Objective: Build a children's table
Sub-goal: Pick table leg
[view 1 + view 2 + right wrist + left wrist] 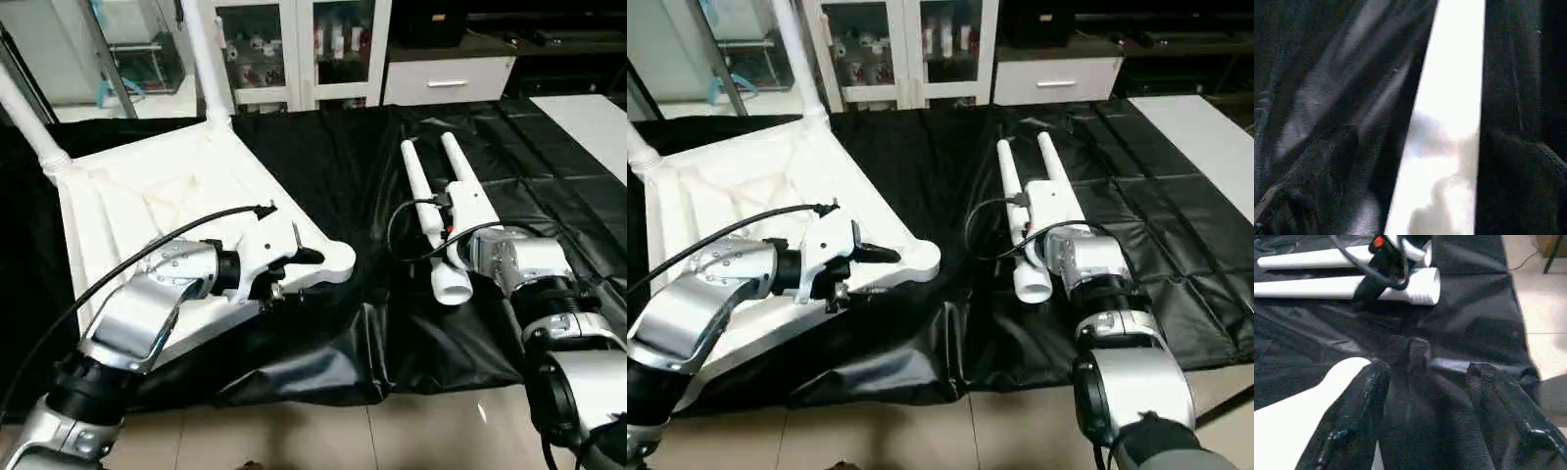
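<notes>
The children's table's white tabletop (147,196) lies underside up on the left of the black-covered work table. Two white legs (206,59) (24,108) stand in its far corner sockets. My left gripper (299,274) hovers at the near right corner socket (338,262). In the left wrist view its fingers (1366,396) are open, with only black cloth between them. Two loose legs (416,181) (460,166) lie side by side on the right. My right gripper (438,220) sits low over the left one, open, with that leg (1449,98) running between its fingers.
The black cover (323,362) hangs in folds over the table's front edge, with tiled floor (392,431) below. Glass-door cabinets (294,49) and a white drawer unit (446,78) stand behind the table. A white surface (588,117) lies at the far right.
</notes>
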